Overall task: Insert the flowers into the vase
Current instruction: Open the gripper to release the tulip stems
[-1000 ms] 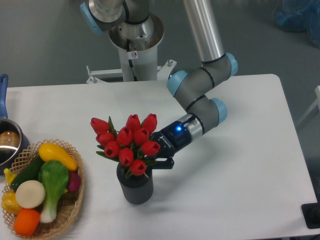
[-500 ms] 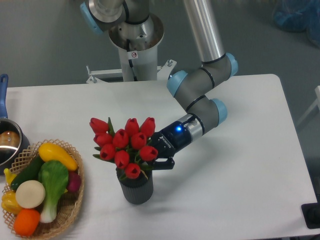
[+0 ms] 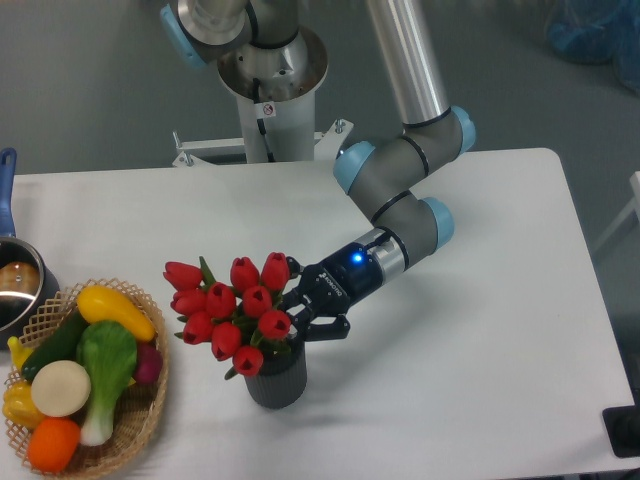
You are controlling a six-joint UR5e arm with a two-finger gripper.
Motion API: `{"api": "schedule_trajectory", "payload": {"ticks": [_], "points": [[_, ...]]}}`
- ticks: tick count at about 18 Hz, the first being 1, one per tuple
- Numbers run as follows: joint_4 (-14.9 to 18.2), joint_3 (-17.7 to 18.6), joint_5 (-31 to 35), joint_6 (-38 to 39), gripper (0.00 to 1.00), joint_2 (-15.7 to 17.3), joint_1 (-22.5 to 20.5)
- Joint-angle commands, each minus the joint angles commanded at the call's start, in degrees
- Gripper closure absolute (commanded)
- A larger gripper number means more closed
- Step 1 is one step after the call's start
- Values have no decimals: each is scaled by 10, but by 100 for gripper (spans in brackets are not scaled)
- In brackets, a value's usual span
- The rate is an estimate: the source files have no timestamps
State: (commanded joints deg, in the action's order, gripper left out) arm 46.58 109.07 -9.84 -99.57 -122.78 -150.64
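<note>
I see the flowers (image 3: 228,310) leaning left out of the vase (image 3: 275,377), stems in its mouth | my tool (image 3: 297,306) spread apart just right of the blooms | wicker basket (image 3: 140,420) near the worktop's (image 3: 480,330) front-left corner | pot (image 3: 18,290) at left edge

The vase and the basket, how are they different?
The vase is dark grey with ribbed sides; the basket is tan and woven. The vase is narrow and upright, while the basket is wide and shallow. The vase holds red flowers; the basket holds colourful vegetables. Both stand on the white table with something inside.
</note>
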Motion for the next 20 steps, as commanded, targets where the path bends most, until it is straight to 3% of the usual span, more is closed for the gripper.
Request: {"api": "schedule_trajectory", "payload": {"ticks": [10, 12, 20], "points": [[0, 2, -9, -27, 69, -6, 2], [-1, 2, -9, -28, 61, -5, 2], [-1, 2, -10, -28, 43, -4, 0]]}}
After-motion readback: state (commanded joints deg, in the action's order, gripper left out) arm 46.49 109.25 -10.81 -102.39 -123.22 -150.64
